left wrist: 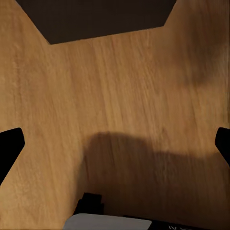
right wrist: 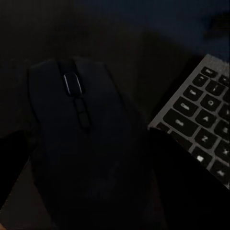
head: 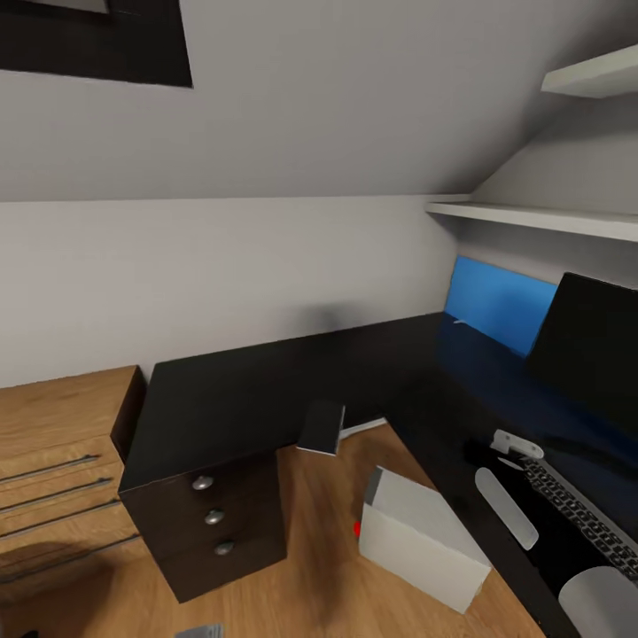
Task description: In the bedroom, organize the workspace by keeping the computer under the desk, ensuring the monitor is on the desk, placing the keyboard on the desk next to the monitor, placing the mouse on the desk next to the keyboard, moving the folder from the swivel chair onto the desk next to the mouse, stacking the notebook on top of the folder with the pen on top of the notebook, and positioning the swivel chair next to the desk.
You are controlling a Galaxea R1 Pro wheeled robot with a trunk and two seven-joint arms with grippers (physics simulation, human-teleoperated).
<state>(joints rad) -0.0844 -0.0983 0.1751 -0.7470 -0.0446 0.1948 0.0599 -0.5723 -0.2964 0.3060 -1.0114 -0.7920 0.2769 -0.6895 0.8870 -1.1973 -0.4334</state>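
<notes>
**R gripper on mouse, L gripper idle over floor**

R gripper [right wrist: 91, 158]: mouse [right wrist: 84, 143] sits between the fingers in the R wrist view, dark finger shapes at both flanks, looks clamped on it. Mouse is on the desk [right wrist: 120, 33] top, keyboard [right wrist: 201, 120] just beside it, keys facing up.

L gripper [left wrist: 115, 143]: fingers [left wrist: 9, 143] spread wide apart, nothing between them, wooden floor [left wrist: 120, 86] below, dark desk edge at the far side of the view.

Head view: R arm [head: 507, 505] over the desk [head: 266, 381] near the keyboard [head: 585, 514]. Monitor [head: 594, 346] upright on the desk behind the keyboard. Folder [head: 496, 301] stands on edge against the wall in the desk corner, beside the monitor. Computer [head: 421, 536] on the floor [head: 310, 549] in the desk's inner angle, red light on its side. Notebook [head: 321, 427] at the desk's inner edge, overhanging the floor. Black drawer unit [head: 213, 523] w/ three knobs at the desk's left end; wooden drawer chest [head: 53, 461] just left of it. Two wall shelves [head: 532, 217] above the monitor.
</notes>
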